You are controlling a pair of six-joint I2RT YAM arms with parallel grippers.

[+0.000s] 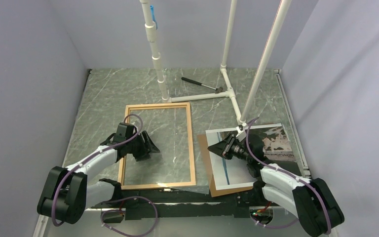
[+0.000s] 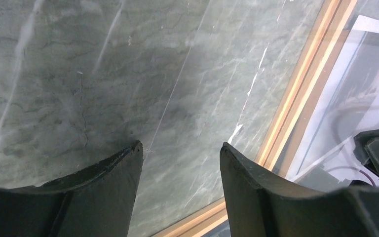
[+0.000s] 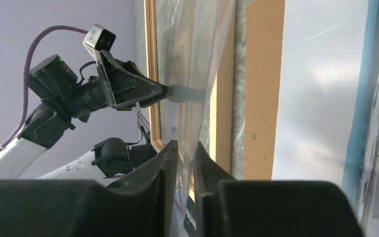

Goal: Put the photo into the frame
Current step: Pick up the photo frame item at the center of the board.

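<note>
Right gripper (image 3: 185,154) first: its fingers (image 3: 153,177) are squeezed almost together, and there's a thin clear sheet (image 3: 197,59) caught in the slit between them, running up and away over the frame (image 3: 224,123). The photo (image 3: 325,98) isn't in that pinch at all. It's lying face up just off to the side of those fingers on the brown backing board (image 3: 264,89), and a bare strip of the board sits between the photo and the frame's nearest rail. From above, the photo is to the right of the frame and fully outside it. The right arm is stretched across its middle, so you mostly see the white border, the blue stripe and a dark patch. So between the photo and the frame opening you've got the board's edge, that rail and the clear sheet. On the other side, the left gripper (image 2: 180,158) is spread wide with nothing in it, just marbled table (image 1: 103,94) showing through the frame opening. In the right wrist view its tip looks right up against the clear sheet, with a reflection in it, but I can't tell if it actually touches. Further back, well apart from all this, is a hammer (image 1: 201,84), and a white pipe stand (image 1: 229,94) comes right up to the back of the frame and the photo.
</note>
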